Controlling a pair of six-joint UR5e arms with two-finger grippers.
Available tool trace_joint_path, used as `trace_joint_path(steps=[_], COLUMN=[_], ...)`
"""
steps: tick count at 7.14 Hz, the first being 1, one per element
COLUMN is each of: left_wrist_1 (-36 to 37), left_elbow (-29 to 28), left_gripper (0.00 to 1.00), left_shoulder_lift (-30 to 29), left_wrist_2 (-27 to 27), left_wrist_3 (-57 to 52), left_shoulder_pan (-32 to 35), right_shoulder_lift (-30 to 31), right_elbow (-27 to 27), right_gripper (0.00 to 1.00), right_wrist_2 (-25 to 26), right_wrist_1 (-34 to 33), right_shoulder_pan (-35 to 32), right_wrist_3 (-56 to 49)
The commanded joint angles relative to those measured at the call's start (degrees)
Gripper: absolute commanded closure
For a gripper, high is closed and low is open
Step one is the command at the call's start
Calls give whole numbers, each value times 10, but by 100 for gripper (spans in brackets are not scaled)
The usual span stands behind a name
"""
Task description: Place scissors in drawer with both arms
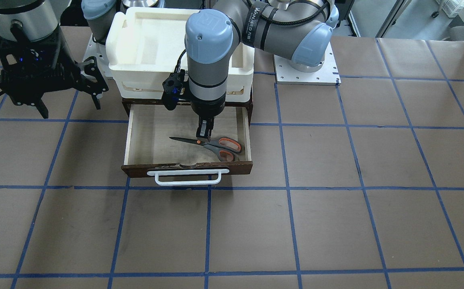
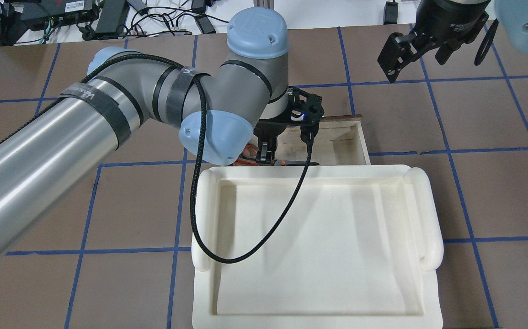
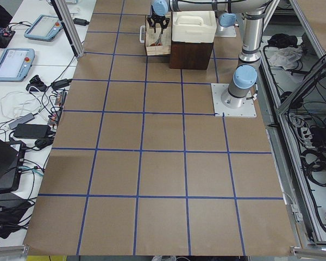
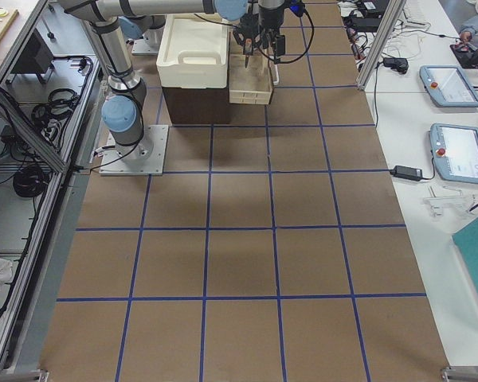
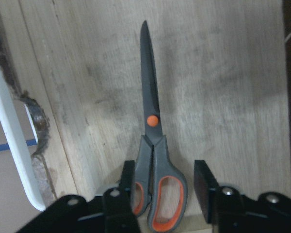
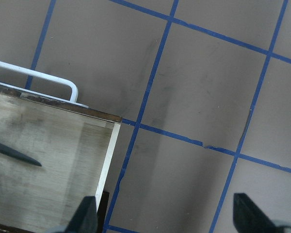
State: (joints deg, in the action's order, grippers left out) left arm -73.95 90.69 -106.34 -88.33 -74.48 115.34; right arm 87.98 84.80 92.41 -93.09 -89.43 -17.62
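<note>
The left tool (image 5: 165,167) hangs parted above the scissors (image 5: 153,121) handles on the drawer (image 5: 223,97) floor; the right tool (image 6: 166,200) wide, empty

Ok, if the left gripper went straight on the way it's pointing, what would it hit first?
The scissors: the left gripper points straight down into the drawer with its jaws open above the handles. It would likely meet those handles, then the plywood floor; the gap is unclear.

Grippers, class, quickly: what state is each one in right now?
Left gripper: open, jaws above the scissors handles in the drawer.
Right gripper: open, holding nothing.
</note>
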Motion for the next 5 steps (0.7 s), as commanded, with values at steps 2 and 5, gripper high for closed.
trace_joint_path(steps=[2,5], left_wrist_1=[-1,-2], left_elbow=[-15,-44], left_gripper=[34,17], left_shoulder_lift=[29,68], left_wrist_2=[-3,5], left_wrist_3=[115,372], left_shoulder_pan=[-22,-149], right_shoulder_lift=[0,15], right_elbow=[-4,-6], right_gripper=[0,0], right_wrist_2=[-14,-10], right_wrist_1=[-2,26], right_shoulder_pan=[3,0], right_wrist_3=[15,70])
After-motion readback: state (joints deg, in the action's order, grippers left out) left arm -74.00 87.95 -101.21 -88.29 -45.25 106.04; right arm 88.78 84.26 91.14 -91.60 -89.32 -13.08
